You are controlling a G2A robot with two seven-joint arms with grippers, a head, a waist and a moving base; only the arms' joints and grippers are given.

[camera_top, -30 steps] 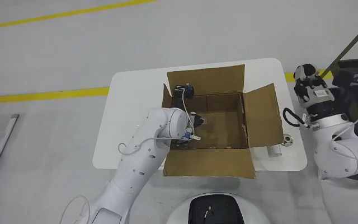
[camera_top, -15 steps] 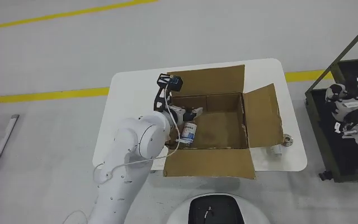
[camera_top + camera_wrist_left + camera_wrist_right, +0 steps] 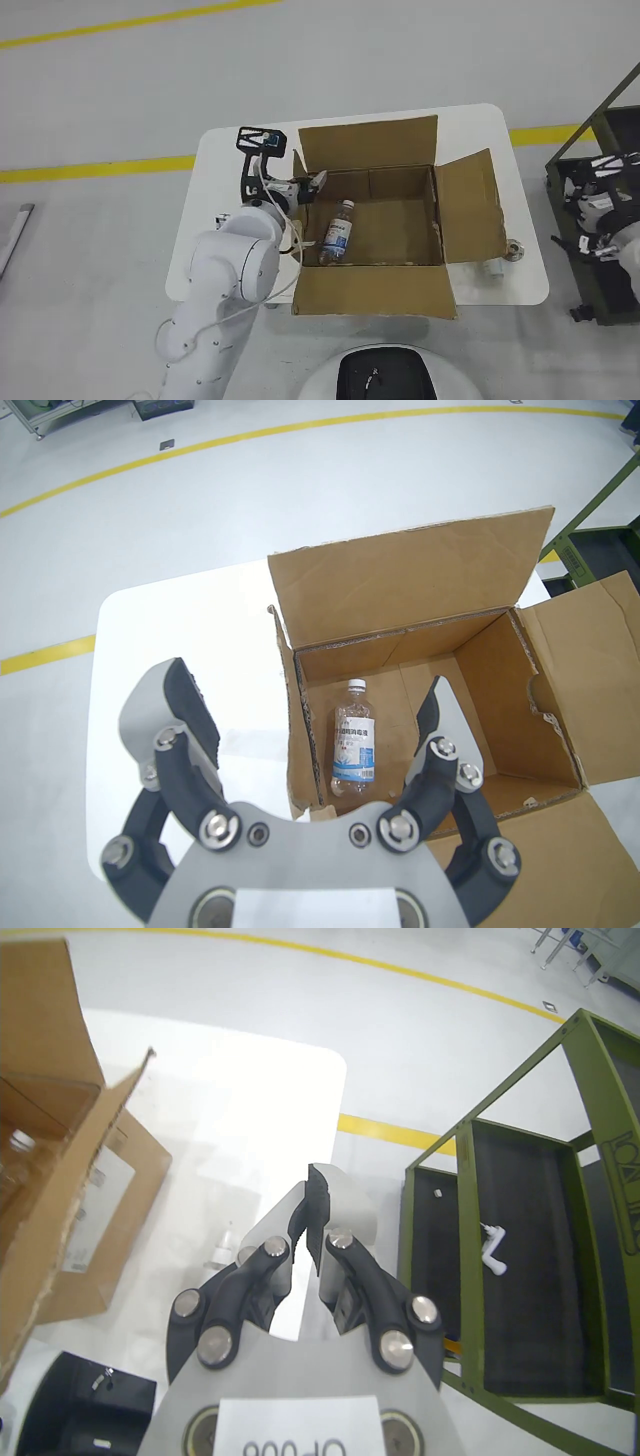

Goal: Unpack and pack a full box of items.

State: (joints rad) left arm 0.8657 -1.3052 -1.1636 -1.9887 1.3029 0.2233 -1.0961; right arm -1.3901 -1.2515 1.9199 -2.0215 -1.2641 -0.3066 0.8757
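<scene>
Grey floor (image 3: 100, 80) with yellow lines lay around the white surface (image 3: 230, 160), where the cardboard box (image 3: 375, 290) stood with all its flaps folded out. From above, the left arm reached to the box's left rim near the far left corner. The green cart (image 3: 600, 110) off the surface's right end was cut by the picture's edge. A small pale bottle-like item (image 3: 223, 1243) on the surface near the box's right flap was half hidden behind the right pincer (image 3: 312, 1188) and too small to identify. That pincer was clenched on nothing, pads together, and hung between the surface's edge and the cart. A white part (image 3: 492, 1248) lay on the cart's dark shelf, its kind unclear.

The clear bottle (image 3: 338, 230) lay on its side on the box floor, close to the left wall, with its cap toward the far wall. The left pincer (image 3: 310, 677) was released, its jaws wide apart, above the box's left rim.

Half a second earlier that pincer had been down inside the box with the bottle at its tips. It had since let go and drawn up and out toward the left. The right arm had swung from the surface's right edge to the cart.
</scene>
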